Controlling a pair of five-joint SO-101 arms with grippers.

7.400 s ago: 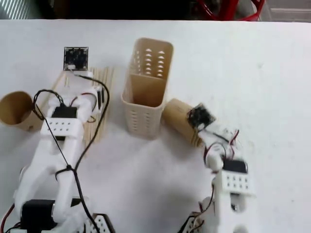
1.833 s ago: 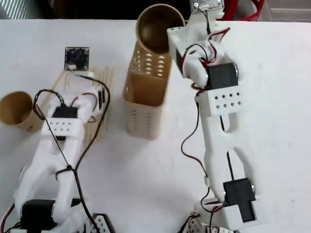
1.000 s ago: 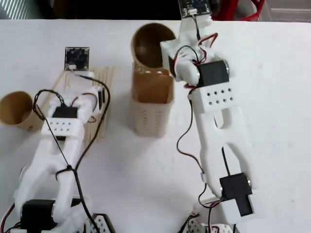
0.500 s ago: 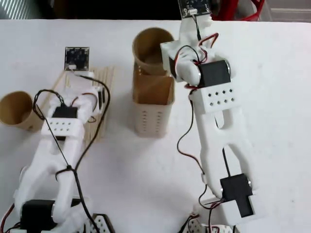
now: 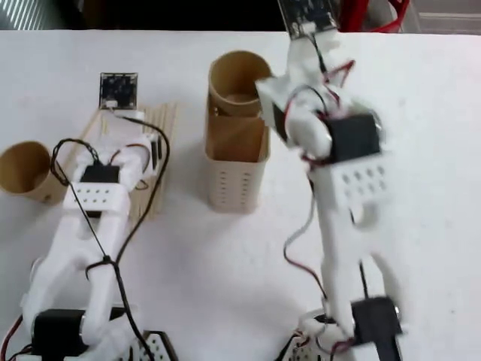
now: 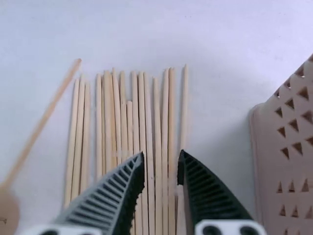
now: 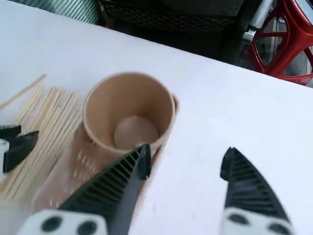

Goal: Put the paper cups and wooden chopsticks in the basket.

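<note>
High view: the right arm was still stretched out, with one paper cup (image 5: 237, 79) upright in the basket (image 5: 234, 177). The second cup (image 5: 26, 173) lay on the counter (image 5: 421, 113) beside the left arm.

Left wrist view: the left gripper (image 6: 161, 159), barely parted and empty, hovered over the wooden chopsticks (image 6: 127, 112).

Right wrist view: the right gripper (image 7: 187, 152) gaped wide, cup released. One delivered!

We see brown paper cup (image 5: 237, 83), second cup (image 5: 26, 173) same brown; chopsticks (image 6: 132, 127) pale wood; basket (image 5: 234, 177) cream, triangle-hole pattern; surface (image 5: 421, 113) white; left hand (image 6: 160, 156), right hand (image 7: 187, 152) black, ribbed.
</note>
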